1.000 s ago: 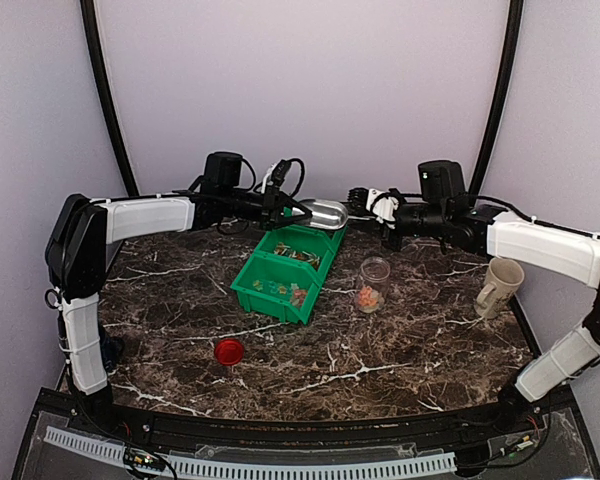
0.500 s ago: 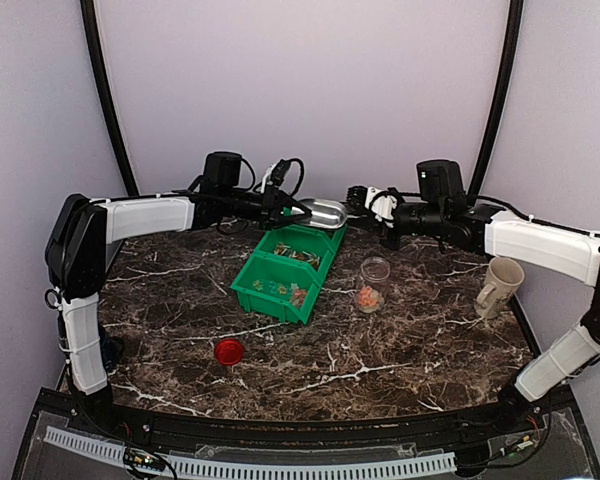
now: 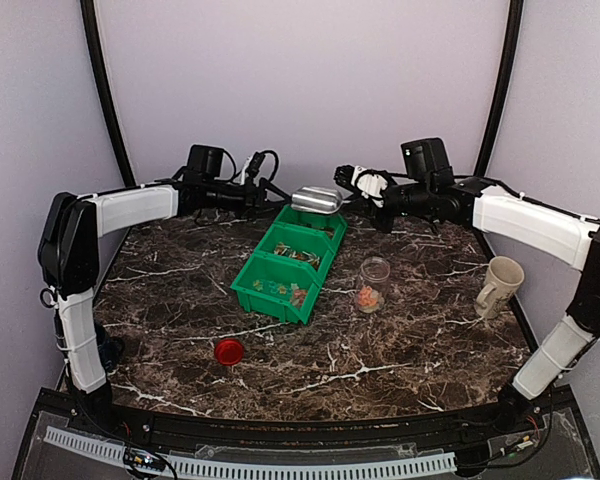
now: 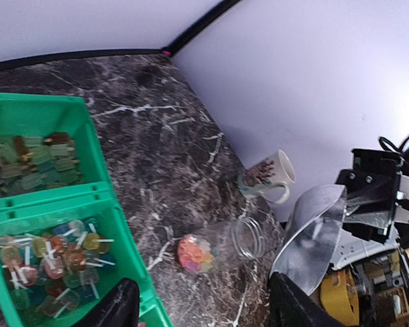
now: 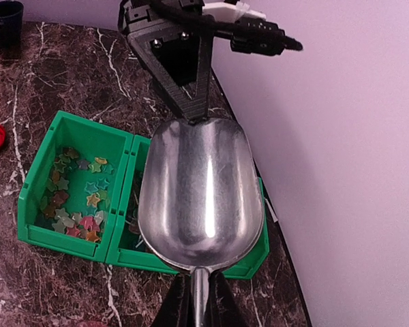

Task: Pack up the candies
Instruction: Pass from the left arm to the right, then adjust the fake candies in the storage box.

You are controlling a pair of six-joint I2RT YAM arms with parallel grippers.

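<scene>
The candies lie in a green three-compartment bin point(image 3: 288, 262): star-shaped ones point(image 5: 78, 201) in the front, stick sweets point(image 4: 51, 255) in the middle, other candies in the far one. More candies point(image 3: 367, 297) sit at the bottom of a clear jar point(image 3: 374, 280) standing right of the bin. A steel scoop point(image 3: 317, 200) hangs empty over the bin's far end. My right gripper point(image 5: 199, 291) is shut on its handle. My left gripper point(image 4: 204, 310) is open, holds nothing, and sits just left of the scoop's mouth point(image 4: 313, 231).
A red lid point(image 3: 229, 350) lies on the marble table point(image 3: 410, 350) in front of the bin. A cream mug point(image 3: 500, 284) stands at the right edge. A dark cup point(image 5: 3, 20) sits far left. The purple back wall is close behind both grippers.
My left gripper opened, let go of the scoop and drew back left. My right gripper closed on the scoop's handle and now carries it slightly higher and further left.
</scene>
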